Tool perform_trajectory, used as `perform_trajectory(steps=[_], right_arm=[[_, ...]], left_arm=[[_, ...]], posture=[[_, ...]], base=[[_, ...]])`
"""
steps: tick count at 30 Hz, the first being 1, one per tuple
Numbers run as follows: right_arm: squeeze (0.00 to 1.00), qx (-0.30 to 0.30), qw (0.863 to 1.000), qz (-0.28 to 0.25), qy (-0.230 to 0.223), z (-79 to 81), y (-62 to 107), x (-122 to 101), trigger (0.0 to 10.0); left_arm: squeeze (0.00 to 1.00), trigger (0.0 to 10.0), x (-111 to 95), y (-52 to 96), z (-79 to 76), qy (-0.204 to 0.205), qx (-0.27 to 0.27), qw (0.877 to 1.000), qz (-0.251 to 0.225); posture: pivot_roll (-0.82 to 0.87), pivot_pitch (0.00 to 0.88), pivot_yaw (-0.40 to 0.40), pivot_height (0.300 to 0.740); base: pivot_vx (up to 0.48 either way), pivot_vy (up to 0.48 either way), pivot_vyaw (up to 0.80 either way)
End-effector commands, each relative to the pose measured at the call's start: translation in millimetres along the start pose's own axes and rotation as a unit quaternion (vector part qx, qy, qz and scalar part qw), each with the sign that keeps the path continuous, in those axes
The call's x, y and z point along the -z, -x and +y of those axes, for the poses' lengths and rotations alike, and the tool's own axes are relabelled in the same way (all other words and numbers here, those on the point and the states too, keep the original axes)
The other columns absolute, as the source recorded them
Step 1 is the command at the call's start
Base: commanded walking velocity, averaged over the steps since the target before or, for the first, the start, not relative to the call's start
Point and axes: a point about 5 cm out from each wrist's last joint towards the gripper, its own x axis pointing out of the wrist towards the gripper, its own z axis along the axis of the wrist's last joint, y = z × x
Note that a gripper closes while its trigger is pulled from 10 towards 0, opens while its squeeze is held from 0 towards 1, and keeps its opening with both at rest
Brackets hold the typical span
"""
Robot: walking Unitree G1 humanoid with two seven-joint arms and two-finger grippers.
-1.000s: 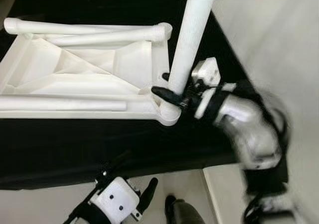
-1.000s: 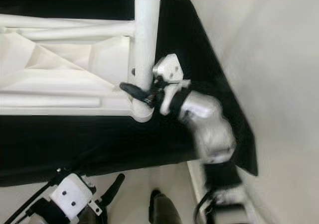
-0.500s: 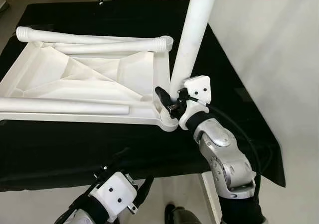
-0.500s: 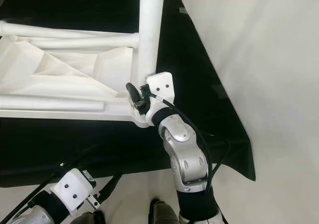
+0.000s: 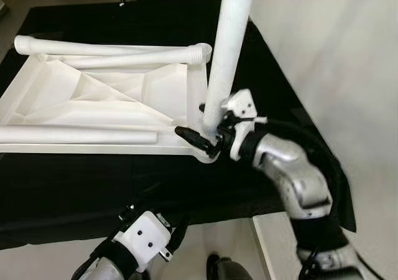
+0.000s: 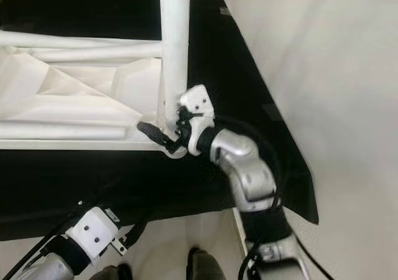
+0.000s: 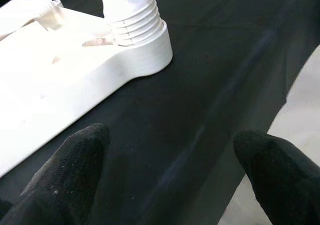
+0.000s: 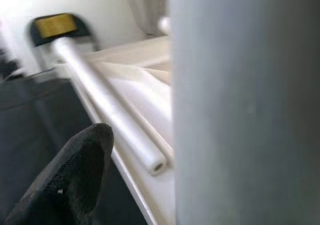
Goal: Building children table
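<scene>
The white plastic table top (image 5: 93, 99) lies upside down on a black cloth (image 5: 124, 180). One white leg (image 5: 225, 50) stands upright in its near right corner socket (image 5: 205, 149); its ribbed base also appears in the left wrist view (image 7: 132, 20). My right gripper (image 5: 199, 126) is open around the bottom of this leg, one black finger (image 5: 189, 137) crossing in front of the socket. In the right wrist view a gap shows between that finger (image 8: 70, 175) and the leg (image 8: 240, 110). My left gripper (image 7: 170, 170) hangs open, low by the cloth's front edge.
Three loose legs lie on the table top: one along the far edge (image 5: 93, 45), one slanting beside it (image 5: 143, 58), one along the near edge (image 5: 74, 134). A pale wall (image 5: 336, 56) runs along the right. A white ledge (image 5: 273, 242) lies at the bottom right.
My right wrist has rolled around the upright leg and the forearm has swung right; its finger now points left across the socket. The leg still stands upright. The camera shifted slightly.
</scene>
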Motion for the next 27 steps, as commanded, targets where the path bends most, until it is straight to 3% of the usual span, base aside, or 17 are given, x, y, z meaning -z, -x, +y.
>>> perform_trajectory(steps=[1, 4, 5, 7, 8, 11, 18, 20, 23, 24, 25, 26, 27], right_arm=[[0.00, -0.039, 0.999, 0.001, 0.008, -0.4, -6.4, 1, 10.0], [0.00, -0.039, 0.999, 0.002, 0.012, -6.2, -6.7, -1, 10.0], [0.00, -0.050, 0.999, 0.005, 0.017, -11.5, -6.4, -1, 9.1], [0.00, -0.050, 0.999, 0.005, 0.017, -11.5, -6.4, -1, 9.1], [0.00, -0.065, 0.998, 0.008, 0.025, -16.7, -5.8, -3, 0.0], [0.00, -0.107, 0.994, 0.012, 0.026, -25.5, -3.2, -6, 0.0], [0.00, -0.123, 0.992, 0.019, 0.018, -31.1, 0.0, 1, 0.0], [0.00, -0.102, 0.994, 0.030, 0.007, -33.7, 3.1, 7, 0.0], [0.00, -0.056, 0.997, 0.046, -0.013, -36.5, 7.6, 18, 0.0], [0.00, -0.006, 0.998, 0.059, -0.036, -32.2, 10.0, 30, 0.0], [0.00, 0.108, 0.989, 0.068, -0.076, -25.1, 10.0, 46, 0.0], [0.00, 0.108, 0.989, 0.068, -0.076, -25.1, 10.0, 46, 0.0], [0.00, 0.202, 0.967, 0.088, -0.130, -4.3, 15.7, 64, 0.0]], left_arm=[[0.00, 10.0, 5, 1.3, -3.4, 0.002, 0.001, 1.000, 0.009], [0.00, 10.0, 5, 1.1, -3.4, 0.002, 0.000, 1.000, 0.009], [0.00, 10.0, 6, 1.1, -3.6, 0.002, 0.000, 1.000, 0.008], [0.00, 10.0, 6, 1.1, -3.6, 0.002, 0.000, 1.000, 0.008], [0.00, 10.0, 6, 1.3, -4.3, 0.002, 0.001, 1.000, 0.007], [0.00, 10.0, 7, 2.2, -5.6, 0.002, 0.004, 1.000, 0.004], [0.00, 10.0, 7, 2.1, -4.9, -0.006, -0.004, 1.000, 0.000], [0.00, 10.0, 7, 2.3, -4.5, -0.006, -0.011, 1.000, -0.003], [0.00, 10.0, 5, 2.6, -3.6, -0.005, -0.022, 1.000, -0.008], [0.00, 10.0, 4, 3.4, -2.4, -0.003, -0.033, 0.999, -0.011], [0.00, 10.0, 2, 4.7, -1.2, 0.001, -0.045, 0.999, -0.014], [0.00, 10.0, 2, 4.7, -1.2, 0.001, -0.045, 0.999, -0.014], [0.00, 10.0, 1, 5.8, -0.1, 0.006, -0.057, 0.998, -0.017]], posture=[[-0.12, 0.188, -0.077, 0.740], [-0.12, 0.188, -0.077, 0.740], [-0.11, 0.184, -0.079, 0.740], [-0.11, 0.184, -0.079, 0.740], [-0.11, 0.181, -0.082, 0.740], [-0.11, 0.174, -0.084, 0.740], [-0.10, 0.166, -0.081, 0.740], [-0.11, 0.162, -0.084, 0.740], [-0.10, 0.160, -0.089, 0.740], [-0.11, 0.158, -0.095, 0.740], [-0.11, 0.153, -0.103, 0.740], [-0.11, 0.153, -0.103, 0.740], [-0.10, 0.151, -0.106, 0.740]], base=[[0.000, 0.000, 0.00], [0.000, 0.000, 0.00], [0.000, 0.000, 0.00], [0.000, 0.000, 0.00], [0.000, 0.000, 0.00], [0.000, 0.000, 0.00], [0.000, 0.000, 0.00], [0.000, 0.000, 0.00], [0.000, 0.000, 0.00], [0.000, 0.000, 0.00], [0.000, 0.000, 0.00], [0.000, 0.000, 0.00], [0.000, 0.000, 0.00]])
